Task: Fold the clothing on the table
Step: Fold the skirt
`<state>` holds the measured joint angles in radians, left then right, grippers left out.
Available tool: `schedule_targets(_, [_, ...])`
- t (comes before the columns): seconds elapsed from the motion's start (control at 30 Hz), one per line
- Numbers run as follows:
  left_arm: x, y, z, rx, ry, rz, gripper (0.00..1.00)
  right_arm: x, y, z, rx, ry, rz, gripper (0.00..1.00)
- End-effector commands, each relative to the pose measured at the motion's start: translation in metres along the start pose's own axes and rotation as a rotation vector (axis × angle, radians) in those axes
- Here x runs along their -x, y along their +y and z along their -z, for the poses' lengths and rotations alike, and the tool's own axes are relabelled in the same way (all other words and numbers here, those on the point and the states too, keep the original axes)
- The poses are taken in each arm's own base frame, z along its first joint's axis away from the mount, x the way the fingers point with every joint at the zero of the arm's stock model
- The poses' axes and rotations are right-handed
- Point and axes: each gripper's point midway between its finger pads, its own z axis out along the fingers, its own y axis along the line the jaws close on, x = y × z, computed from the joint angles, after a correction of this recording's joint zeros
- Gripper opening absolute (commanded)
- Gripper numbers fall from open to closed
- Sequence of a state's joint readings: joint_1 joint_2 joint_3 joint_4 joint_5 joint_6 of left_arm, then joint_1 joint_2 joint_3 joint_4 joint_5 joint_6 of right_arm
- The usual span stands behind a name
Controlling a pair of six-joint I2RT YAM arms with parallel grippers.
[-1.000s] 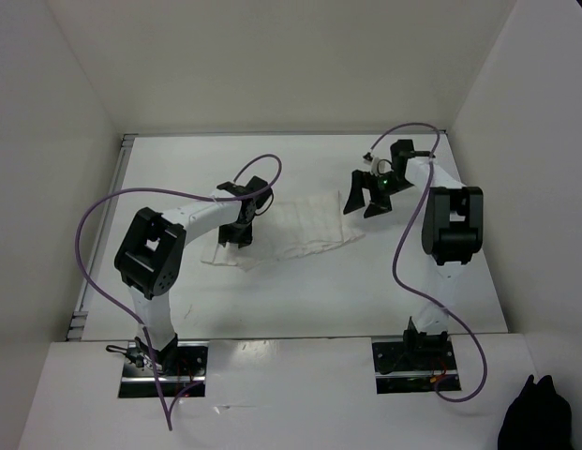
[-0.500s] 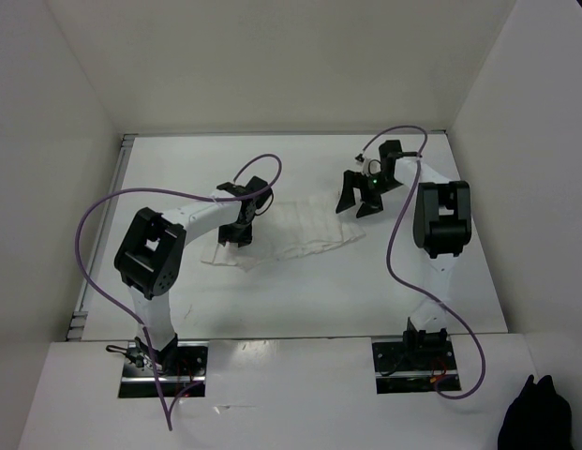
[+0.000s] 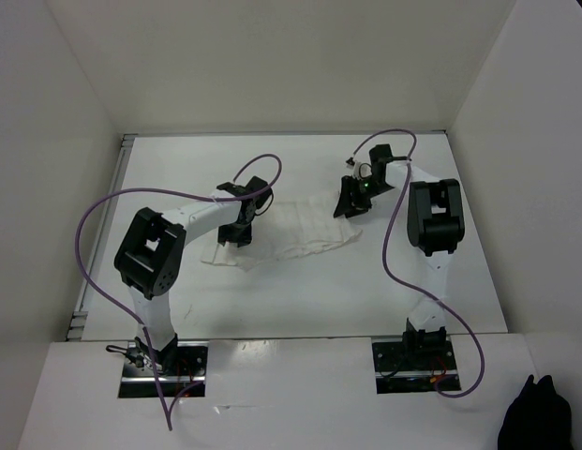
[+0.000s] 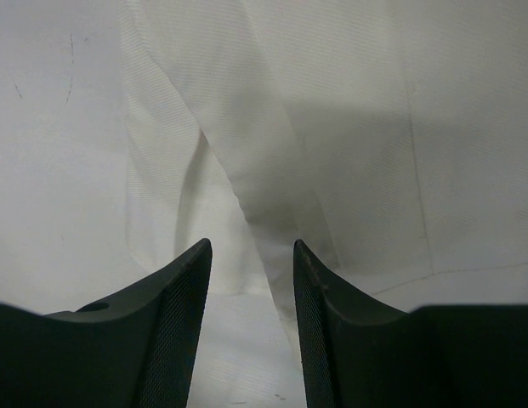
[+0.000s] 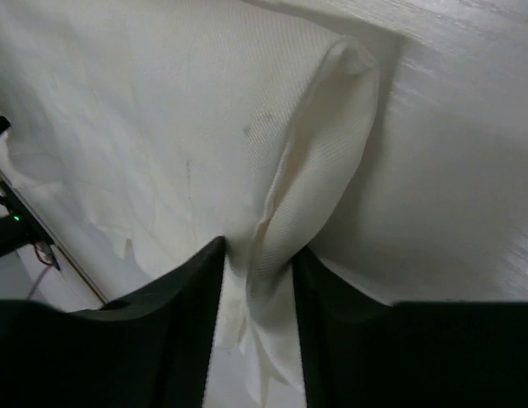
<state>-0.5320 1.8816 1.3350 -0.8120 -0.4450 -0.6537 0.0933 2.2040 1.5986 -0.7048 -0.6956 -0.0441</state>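
The clothing (image 3: 295, 230), white and wrinkled, lies spread across the middle of the table (image 3: 300, 291). My left gripper (image 3: 236, 234) sits low over its left part. In the left wrist view its jaws (image 4: 251, 255) stand apart over flat fabric (image 4: 349, 127), with a crease running toward the right finger. My right gripper (image 3: 348, 208) is at the garment's right edge. In the right wrist view its fingers (image 5: 257, 255) are still closing around a raised, bunched fold of the clothing (image 5: 323, 161).
White walls bound the table at the back and both sides. A black bundle of cloth (image 3: 534, 417) lies off the table at the bottom right. Purple cables (image 3: 89, 244) loop off both arms.
The right arm swung left and lowered onto the garment's right edge, and its jaws went from wide open to part open, still closing around a fold. The left arm has not moved.
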Motion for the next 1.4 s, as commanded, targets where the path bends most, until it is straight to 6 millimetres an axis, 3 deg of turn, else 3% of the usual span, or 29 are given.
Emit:
schedule_targets(0.0, [0.007, 0.005, 0.008, 0.015, -0.029, 0.002, 0.51, -0.021, -0.025, -0.021, -0.069, 0.053, 0.007, 0.38])
schedule_targets(0.17, [0.027, 0.01, 0.031, -0.004, -0.111, 0.04, 0.51, -0.022, -0.022, -0.019, -0.058, 0.053, 0.016, 0.1])
schedule_targets(0.27, [0.048, 0.021, 0.063, -0.031, -0.212, 0.082, 0.51, -0.017, -0.018, -0.014, -0.058, 0.036, 0.038, 0.02])
schedule_targets(0.37, [0.065, 0.045, 0.083, -0.02, -0.283, 0.133, 0.54, -0.017, -0.008, 0.0, -0.057, 0.033, 0.075, 0.0])
schedule_targets(0.47, [0.063, 0.058, 0.074, 0.002, -0.286, 0.144, 0.56, -0.014, 0.004, 0.017, -0.057, 0.028, 0.146, 0.0])
schedule_targets(0.53, [0.049, 0.067, 0.058, 0.054, -0.247, 0.129, 0.53, -0.016, 0.009, 0.032, -0.058, 0.037, 0.173, 0.0])
schedule_targets(0.73, [0.022, 0.067, 0.02, 0.129, -0.17, 0.127, 0.46, -0.016, 0.039, 0.083, 0.001, 0.033, 0.341, 0.0])
schedule_targets(0.83, [0.014, 0.064, 0.003, 0.158, -0.121, 0.096, 0.45, -0.006, 0.048, 0.114, 0.013, -0.003, 0.418, 0.0])
schedule_targets(1.03, [0.028, 0.057, -0.004, 0.186, -0.119, 0.097, 0.44, 0.003, 0.06, 0.154, 0.024, -0.031, 0.457, 0.0])
schedule_targets(1.13, [0.033, 0.048, -0.004, 0.156, -0.111, 0.093, 0.44, 0.013, 0.064, 0.17, -0.006, -0.075, 0.487, 0.0])
schedule_targets(1.27, [0.041, 0.02, -0.015, 0.048, -0.103, 0.101, 0.44, 0.019, 0.069, 0.182, -0.043, -0.104, 0.52, 0.0])
schedule_targets(1.37, [0.042, -0.016, -0.018, -0.073, -0.086, 0.103, 0.44, 0.029, 0.084, 0.194, -0.033, -0.156, 0.53, 0.0])
